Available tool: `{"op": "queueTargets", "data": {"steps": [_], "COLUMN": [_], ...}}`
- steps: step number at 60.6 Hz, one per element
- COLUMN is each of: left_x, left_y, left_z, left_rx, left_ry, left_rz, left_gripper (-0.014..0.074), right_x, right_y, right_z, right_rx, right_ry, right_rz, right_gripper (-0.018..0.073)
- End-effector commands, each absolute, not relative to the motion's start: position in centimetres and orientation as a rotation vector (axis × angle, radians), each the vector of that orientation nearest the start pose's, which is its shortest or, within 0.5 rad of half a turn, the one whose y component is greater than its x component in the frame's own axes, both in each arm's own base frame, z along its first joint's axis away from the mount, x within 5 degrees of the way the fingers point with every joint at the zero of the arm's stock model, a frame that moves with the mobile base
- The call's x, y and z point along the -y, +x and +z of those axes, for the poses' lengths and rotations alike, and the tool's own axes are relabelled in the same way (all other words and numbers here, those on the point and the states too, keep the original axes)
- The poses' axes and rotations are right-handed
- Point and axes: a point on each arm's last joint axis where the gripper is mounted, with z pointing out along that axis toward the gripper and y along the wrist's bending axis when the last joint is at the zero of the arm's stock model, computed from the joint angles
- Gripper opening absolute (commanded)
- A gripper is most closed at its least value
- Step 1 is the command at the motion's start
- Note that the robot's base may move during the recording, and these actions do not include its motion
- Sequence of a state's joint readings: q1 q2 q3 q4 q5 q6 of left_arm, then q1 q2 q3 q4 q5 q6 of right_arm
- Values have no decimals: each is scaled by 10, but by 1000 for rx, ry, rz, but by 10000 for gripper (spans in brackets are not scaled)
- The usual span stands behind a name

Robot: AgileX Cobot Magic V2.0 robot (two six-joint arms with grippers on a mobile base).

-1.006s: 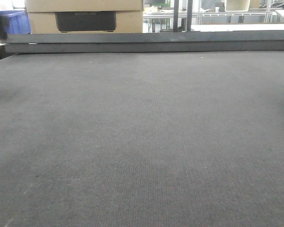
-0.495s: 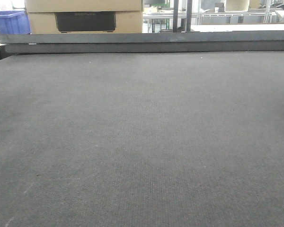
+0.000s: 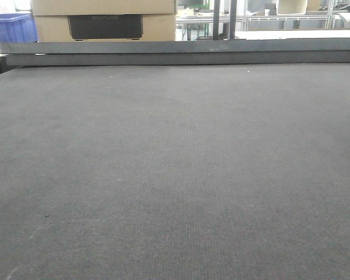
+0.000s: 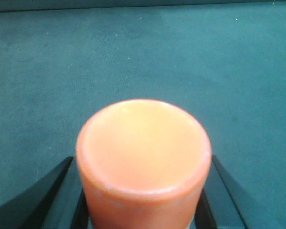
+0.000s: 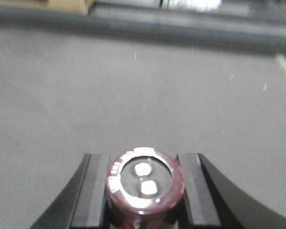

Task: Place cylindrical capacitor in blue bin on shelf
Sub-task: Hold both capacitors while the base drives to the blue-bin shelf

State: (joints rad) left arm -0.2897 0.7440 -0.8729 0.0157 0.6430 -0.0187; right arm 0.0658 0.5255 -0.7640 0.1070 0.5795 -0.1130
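The dark grey felt counter (image 3: 175,175) fills nearly all of the front view, with a raised dark rail along its far edge. Behind that rail stands a cardboard box (image 3: 157,26) with a dark panel in its face. A blue bin (image 3: 14,28) shows at the far left, also beyond the counter. Neither arm appears in this view.

In the left wrist view, the left end effector (image 4: 142,164) grips an orange cylinder (image 4: 143,152). The cylinder stands upright with its rimmed top toward the camera, and 2 black fingers (image 4: 33,200) press close on either side. It hangs over bare counter.

In the right wrist view, the right end effector (image 5: 143,162) is closed narrowly on the capacitor (image 5: 144,179). This maroon stub sits upright between the 2 fingers (image 5: 93,191), touching both grey pads. Its silvery top with 2 pale terminals faces the camera. Counter lies below and ahead of it, and the far rail is blurred.
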Motion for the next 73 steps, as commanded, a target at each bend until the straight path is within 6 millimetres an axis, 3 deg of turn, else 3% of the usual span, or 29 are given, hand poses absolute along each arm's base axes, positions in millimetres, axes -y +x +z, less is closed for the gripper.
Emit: {"op": "queueTargets", "data": {"steps": [1, 17, 73], "left_x": [37, 31, 31], "left_y": [123, 105, 105], "left_z": [383, 391, 392], "left_rx": [-1931, -1856, -1844], "left_ry": [275, 266, 264], "left_rz": [-199, -202, -205], "left_gripper": [-111, -111, -111], "right_x": [-11, -10, -10], "right_y": [79, 55, 55], "right_z": [382, 388, 388], "right_rx": [-1751, -1660, -1661], "right_ry": [-124, -119, -119], "right_rz": [86, 94, 94], "right_gripper": [-130, -130, -130]}}
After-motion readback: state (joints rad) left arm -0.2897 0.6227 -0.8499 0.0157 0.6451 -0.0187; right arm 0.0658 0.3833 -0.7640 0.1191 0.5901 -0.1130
